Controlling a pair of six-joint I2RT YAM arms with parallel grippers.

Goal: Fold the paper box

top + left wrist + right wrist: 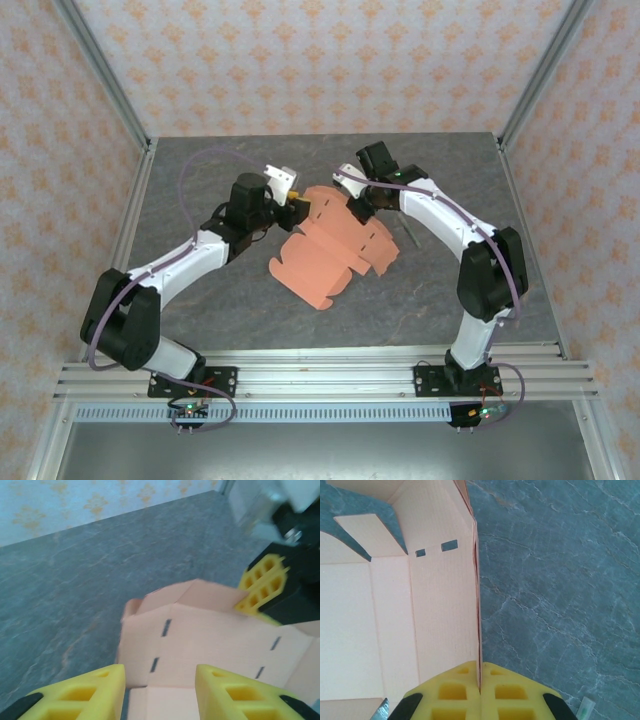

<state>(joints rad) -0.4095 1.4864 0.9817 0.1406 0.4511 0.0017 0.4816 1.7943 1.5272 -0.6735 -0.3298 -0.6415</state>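
The paper box (325, 250) is a salmon-orange die-cut sheet, partly folded, lying mid-table between the two arms. My right gripper (480, 692) is shut on the doubled, upright edge of one side wall (445, 605), at the sheet's far right end (358, 205). My left gripper (160, 690) stands open at the sheet's far left end (292, 207), its yellow fingers (95, 692) apart, with a slotted panel (210, 635) lying beyond the gap. The right gripper's yellow fingers (264, 584) show past that panel.
The grey stone-patterned table (200, 180) is fenced by aluminium posts and patterned walls. A thin small object (410, 236) lies on the table just right of the sheet. An aluminium rail (320, 378) runs along the near edge.
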